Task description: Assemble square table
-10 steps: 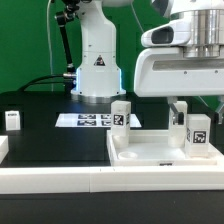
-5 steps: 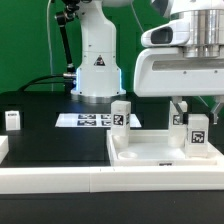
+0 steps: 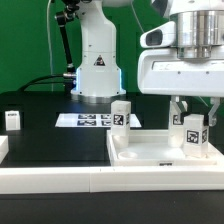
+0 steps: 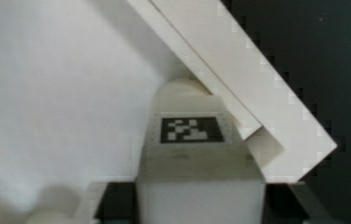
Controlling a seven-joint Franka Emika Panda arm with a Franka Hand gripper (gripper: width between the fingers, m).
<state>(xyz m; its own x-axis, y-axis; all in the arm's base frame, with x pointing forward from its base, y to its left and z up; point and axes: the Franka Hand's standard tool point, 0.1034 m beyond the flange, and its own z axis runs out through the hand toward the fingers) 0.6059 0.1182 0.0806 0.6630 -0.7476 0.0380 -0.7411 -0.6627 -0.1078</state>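
Note:
The white square slab [image 3: 150, 152] lies at the front right of the black table. My gripper [image 3: 195, 118] is shut on a white tagged leg [image 3: 195, 133] and holds it upright over the slab's corner on the exterior view's right. In the wrist view the leg [image 4: 193, 150] sits between my black fingers [image 4: 119, 205], with the slab's raised rim [image 4: 243, 80] running diagonally beside it. A second leg [image 3: 120, 114] stands upright at the slab's far corner on the exterior view's left. A third leg [image 3: 13, 120] stands at the far left. The fourth leg stands beside the held one.
The marker board [image 3: 90, 120] lies flat behind the slab, in front of the robot base [image 3: 95, 60]. A long white rail [image 3: 60, 180] borders the table's front edge.
My gripper, with the leg in it, has turned in place. Nothing else has moved.

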